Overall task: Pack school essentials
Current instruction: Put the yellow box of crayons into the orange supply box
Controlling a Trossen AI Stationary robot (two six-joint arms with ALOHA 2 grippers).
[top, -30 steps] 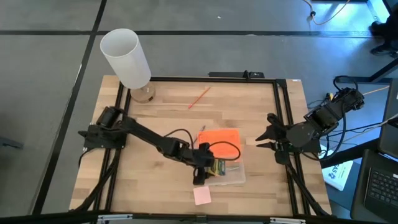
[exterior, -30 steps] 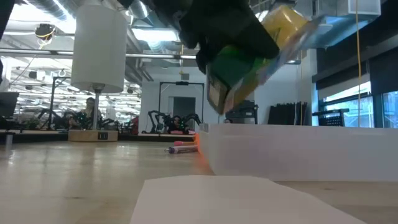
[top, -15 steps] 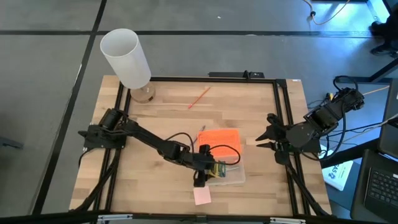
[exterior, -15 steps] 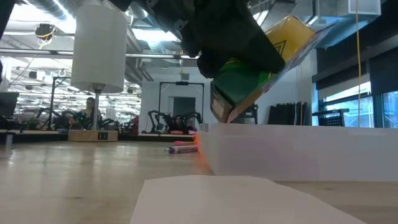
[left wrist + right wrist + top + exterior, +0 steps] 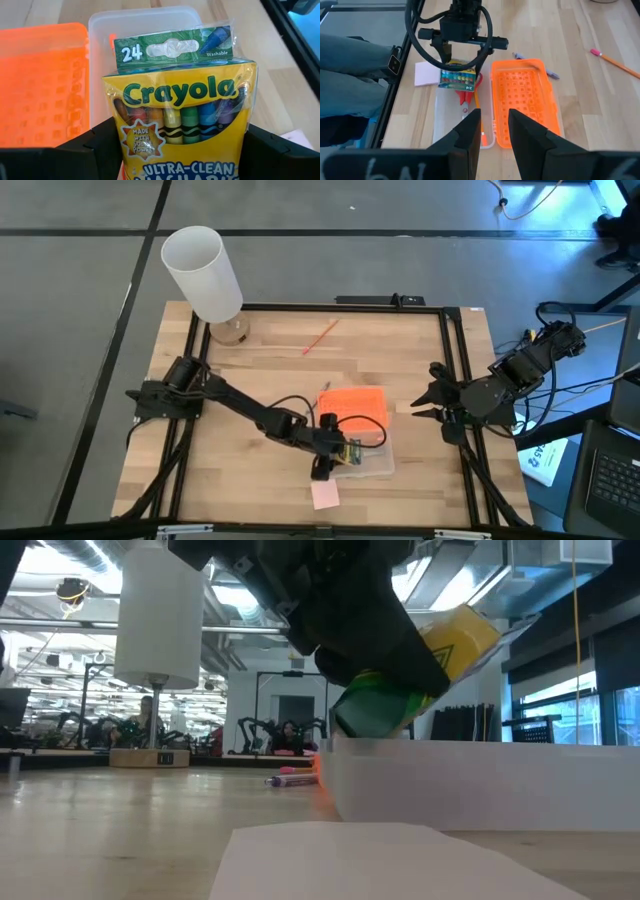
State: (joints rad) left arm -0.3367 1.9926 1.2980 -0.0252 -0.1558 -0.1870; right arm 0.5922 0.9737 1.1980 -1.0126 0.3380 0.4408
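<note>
My left gripper (image 5: 336, 453) reaches from the table's left and is shut on the green-and-yellow crayon box (image 5: 181, 122), held above the clear plastic box (image 5: 366, 464). In the low view the crayon box (image 5: 425, 670) is tilted, its green end down at the clear box's rim (image 5: 400, 744). Red-handled scissors (image 5: 465, 96) and an orange pencil (image 5: 478, 111) lie inside the clear box. The pink sticky-note pad (image 5: 324, 495) lies flat on the table in front of it. My right gripper (image 5: 423, 394) waits open at the table's right edge. My left gripper pinches the crayon box between its two fingers, one on each narrow side (image 5: 116, 142), at the end away from the green hang tab (image 5: 172, 47). The fingers (image 5: 92, 150) slant down from the table's left, along the box. The box is tilted, printed face up, green end lowest.
The orange lid (image 5: 355, 407) lies open on the far side of the clear box, with a blue-grey pen (image 5: 548, 73) beside it. A thin pencil (image 5: 320, 337) lies at the far middle. A tall white cylinder (image 5: 203, 273) stands at the far left corner.
My left gripper has sunk toward the clear box with the crayon box in its hold. The crayon box has tipped flatter, and its green end has come down to the clear box's rim.
</note>
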